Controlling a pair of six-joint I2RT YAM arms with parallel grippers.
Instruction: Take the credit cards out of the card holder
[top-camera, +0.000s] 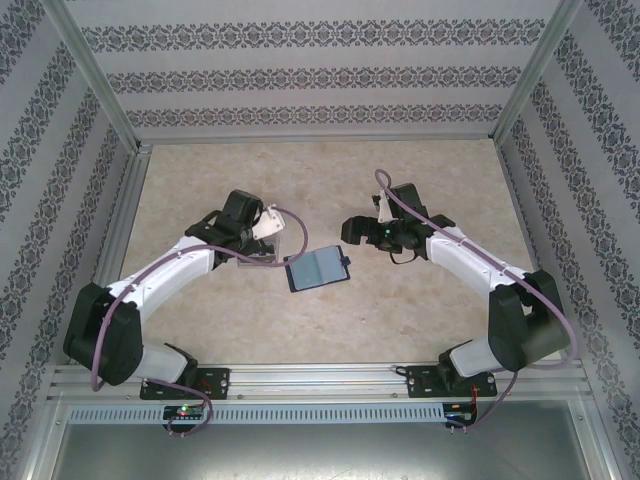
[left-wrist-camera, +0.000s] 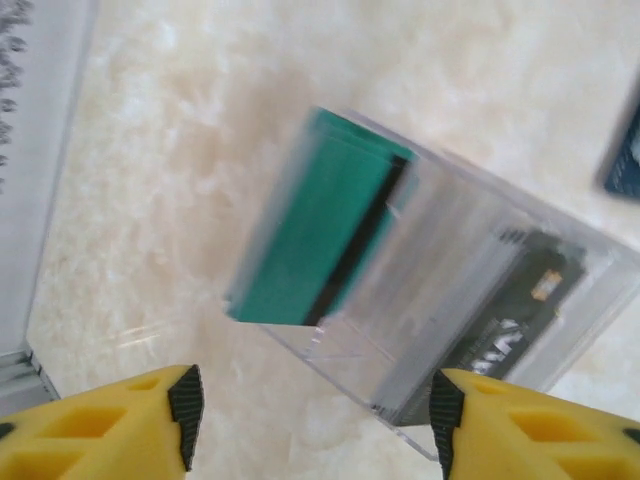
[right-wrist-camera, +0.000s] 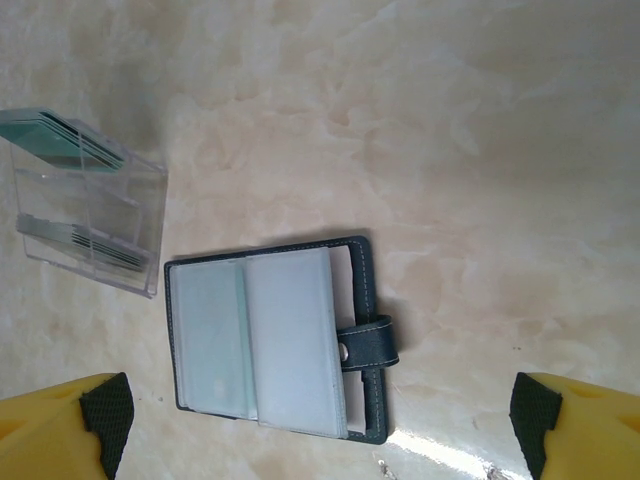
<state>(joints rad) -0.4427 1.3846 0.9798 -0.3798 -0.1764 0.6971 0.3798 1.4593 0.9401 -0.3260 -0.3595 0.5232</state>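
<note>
Right claw (right-wrist-camera: 318, 425) gapes over one card holder (right-wrist-camera: 270, 340), one clear box (right-wrist-camera: 145, 225).

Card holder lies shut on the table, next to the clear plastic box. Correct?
No, the card holder lies open, pockets up, as the right wrist view shows. It is on the table, next to the clear plastic box.

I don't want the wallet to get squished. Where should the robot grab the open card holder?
Probably by its snap tab. The card holder lies open and flat on the table, so its thin edges give little to pinch, while the tab sticks out past one side. The right end effector, jaws wide open, could come in from that tab side.
</note>
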